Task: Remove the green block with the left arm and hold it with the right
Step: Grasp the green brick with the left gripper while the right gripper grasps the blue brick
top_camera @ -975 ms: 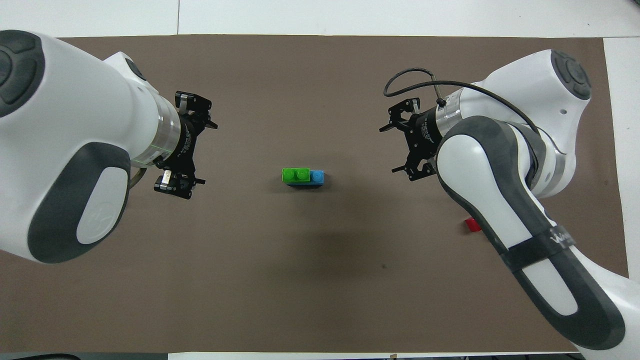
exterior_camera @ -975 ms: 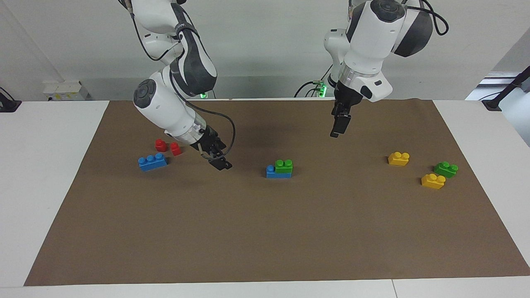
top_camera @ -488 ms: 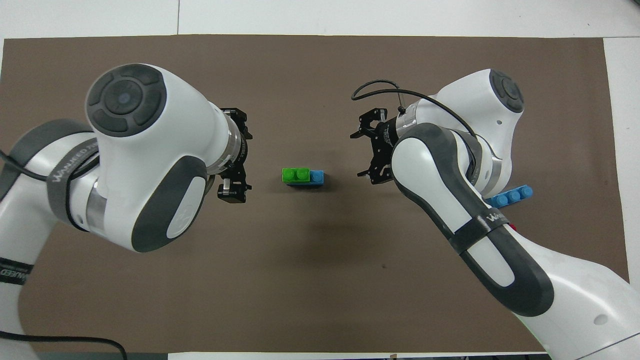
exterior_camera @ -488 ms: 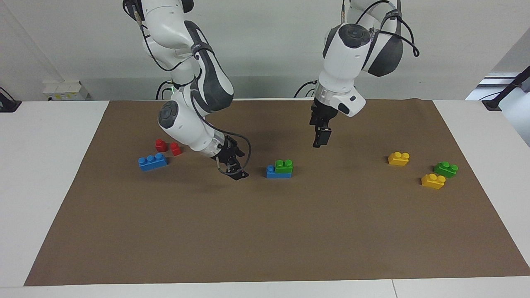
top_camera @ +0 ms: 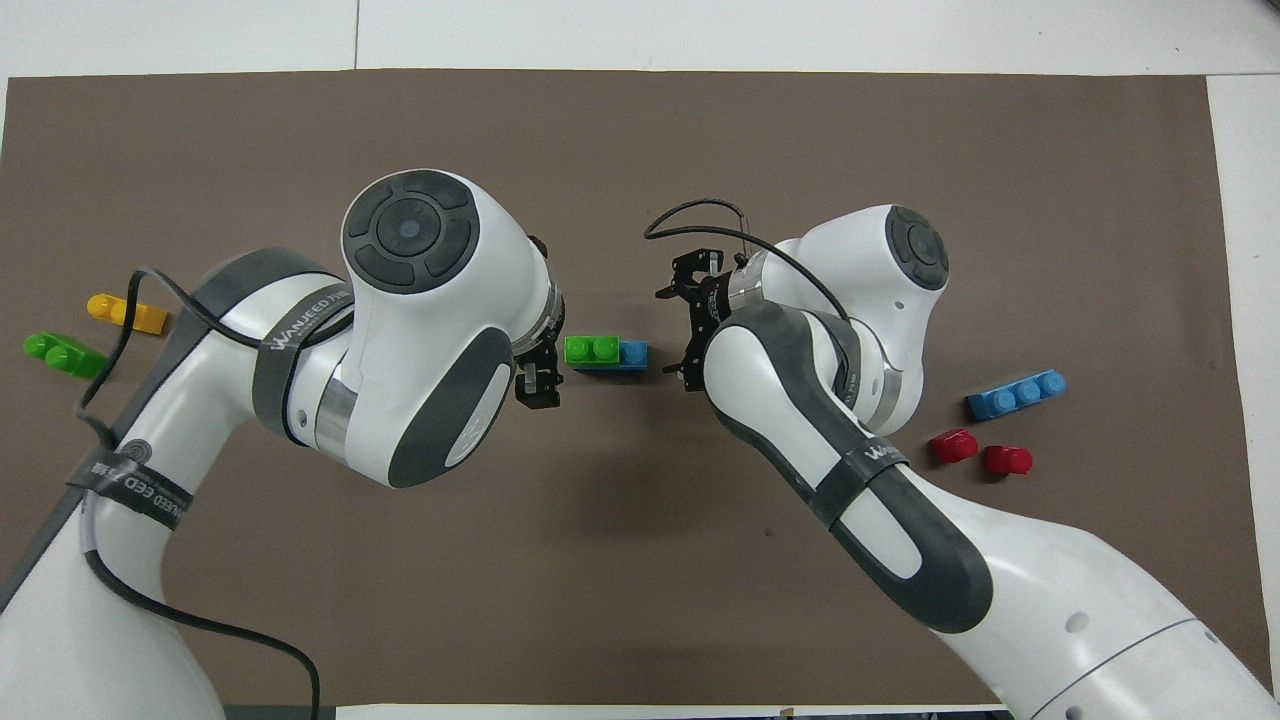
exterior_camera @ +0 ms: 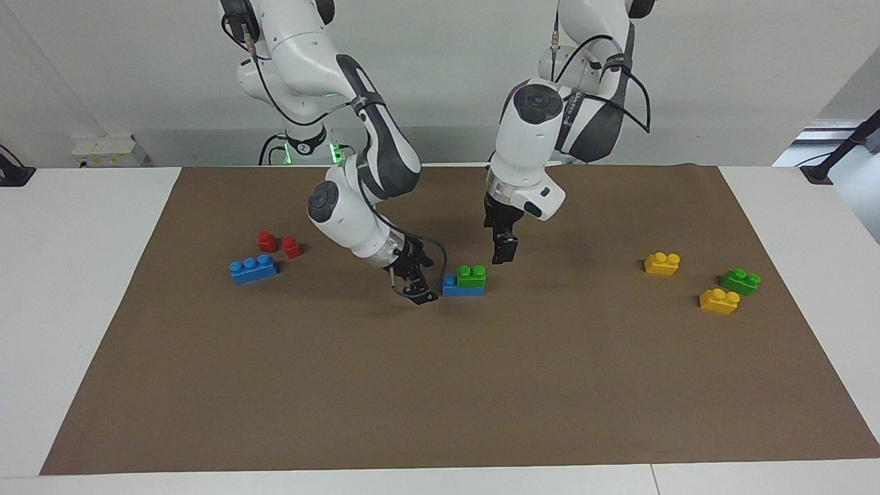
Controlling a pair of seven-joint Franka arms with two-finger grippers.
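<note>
A green block [exterior_camera: 471, 275] sits stacked on one end of a blue brick [exterior_camera: 460, 289] at the mat's middle; it also shows in the overhead view [top_camera: 590, 349]. My left gripper [exterior_camera: 504, 251] hangs open well above the mat, beside the green block toward the left arm's end [top_camera: 552, 330]. My right gripper [exterior_camera: 418, 292] is open and low at the blue brick's bare-stud end, toward the right arm's end [top_camera: 672, 332]. Neither gripper touches the stack.
A second green block [exterior_camera: 740, 280] and two yellow bricks [exterior_camera: 662, 263] [exterior_camera: 719, 300] lie toward the left arm's end. A blue three-stud brick [exterior_camera: 254, 269] and two small red pieces [exterior_camera: 267, 240] [exterior_camera: 292, 247] lie toward the right arm's end.
Both arms have swung inward and down toward the stacked bricks. Each gripper has come closer to the stack. The bricks have not moved.
</note>
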